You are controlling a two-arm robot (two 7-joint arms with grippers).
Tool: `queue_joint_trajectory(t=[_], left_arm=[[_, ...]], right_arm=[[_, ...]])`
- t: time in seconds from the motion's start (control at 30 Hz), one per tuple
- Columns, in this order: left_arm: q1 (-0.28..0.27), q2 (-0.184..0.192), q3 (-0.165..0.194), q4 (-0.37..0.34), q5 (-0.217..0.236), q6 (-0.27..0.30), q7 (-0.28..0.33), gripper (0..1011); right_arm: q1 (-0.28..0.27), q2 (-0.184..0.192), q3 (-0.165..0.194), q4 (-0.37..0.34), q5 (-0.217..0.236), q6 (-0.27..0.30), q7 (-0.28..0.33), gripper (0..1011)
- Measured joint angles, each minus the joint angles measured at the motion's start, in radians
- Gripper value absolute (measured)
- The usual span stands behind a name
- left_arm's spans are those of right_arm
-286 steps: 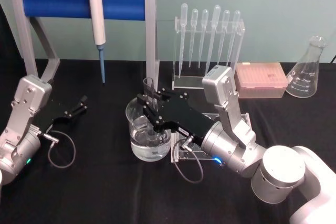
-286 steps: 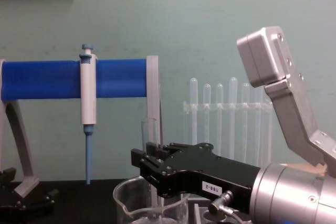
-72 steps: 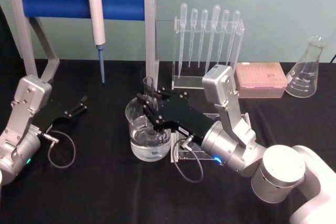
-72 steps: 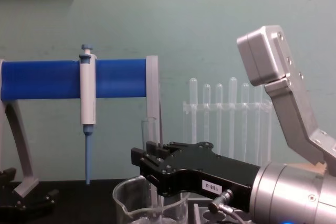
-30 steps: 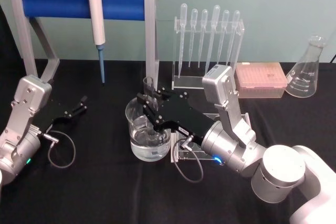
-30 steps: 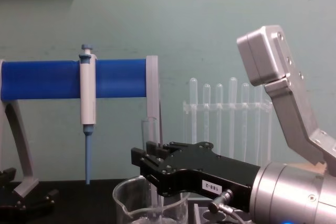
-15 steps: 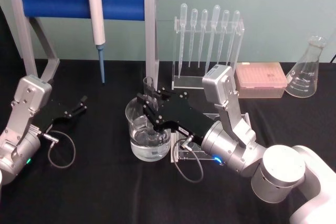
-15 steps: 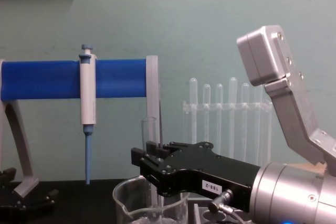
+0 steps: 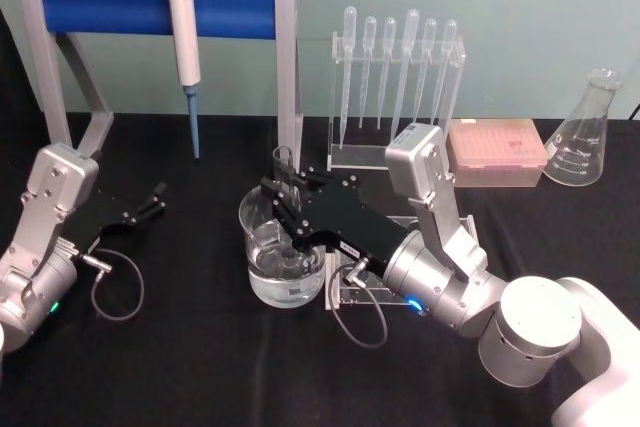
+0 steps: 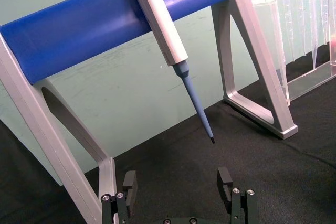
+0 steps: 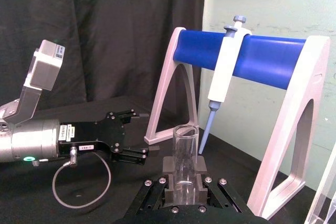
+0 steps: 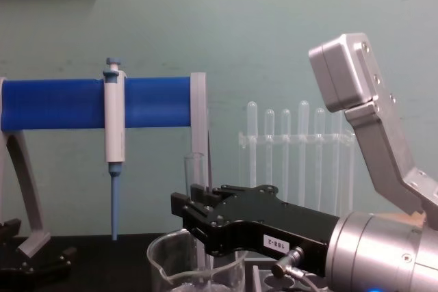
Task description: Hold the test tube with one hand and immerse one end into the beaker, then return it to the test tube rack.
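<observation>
Our right gripper (image 9: 288, 205) pinching the upright test tube (image 9: 285, 175), its lower end down inside the beaker (image 9: 281, 272) on the tabletop (image 9: 200, 347), our left gripper (image 9: 158, 199) spread, parked apart

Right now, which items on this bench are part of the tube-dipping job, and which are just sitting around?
In use:
- test tube, upright, lower end inside the beaker
- beaker, holding clear liquid
- right gripper, shut on the tube

Just sitting around:
- left gripper, open, parked at the left
- white-and-blue pipette on the blue stand
- rack of plastic pipettes
- pink tip box
- conical flask
</observation>
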Motion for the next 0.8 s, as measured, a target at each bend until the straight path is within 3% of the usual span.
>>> queue_joint_trajectory(t=[0.8], left_arm=[[0.0, 0.0, 0.0, 0.0, 0.0, 0.0, 0.0, 1000]], right_arm=[[0.0, 0.0, 0.0, 0.0, 0.0, 0.0, 0.0, 226]])
